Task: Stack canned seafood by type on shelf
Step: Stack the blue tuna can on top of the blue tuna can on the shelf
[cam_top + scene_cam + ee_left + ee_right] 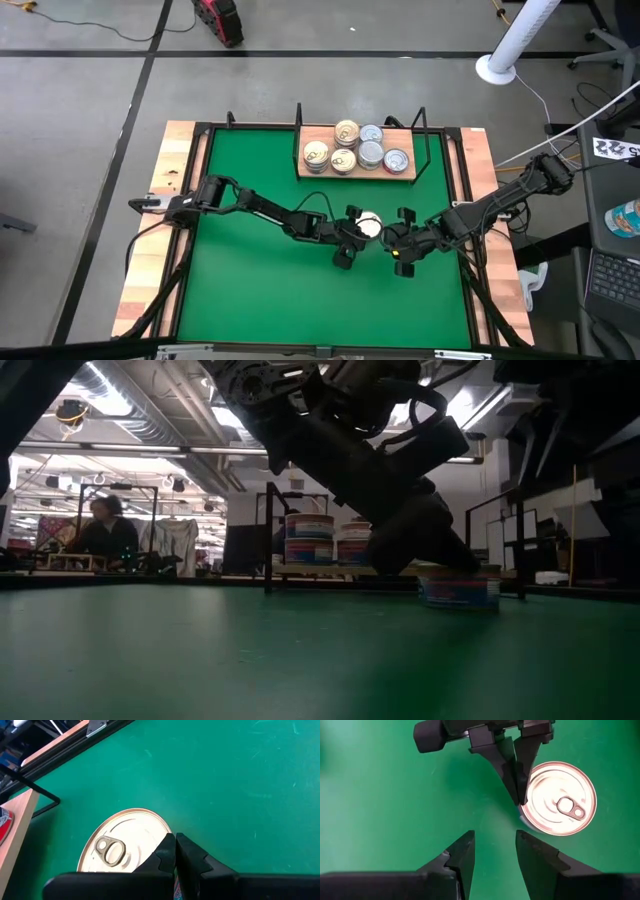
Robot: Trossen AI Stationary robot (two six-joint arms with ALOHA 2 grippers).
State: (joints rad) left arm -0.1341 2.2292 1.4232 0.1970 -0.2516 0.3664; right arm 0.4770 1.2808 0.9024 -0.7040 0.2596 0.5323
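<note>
One tin (561,798) — closed left hand (519,795) at rim, open right hand (494,852) beside.

Left claw (516,780) closed, right claw (495,851) parted.

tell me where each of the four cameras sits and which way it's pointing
High view: overhead, straight down on the green table, shelf and both arms.
Low view: table height, level toward the shelf; an arm hangs over the gold-topped tin.
Left wrist view: behind the shut left gripper, at the tin's edge.
Right wrist view: behind the open right gripper, facing the left gripper.
Shared: both wrist views show that tin.
</note>
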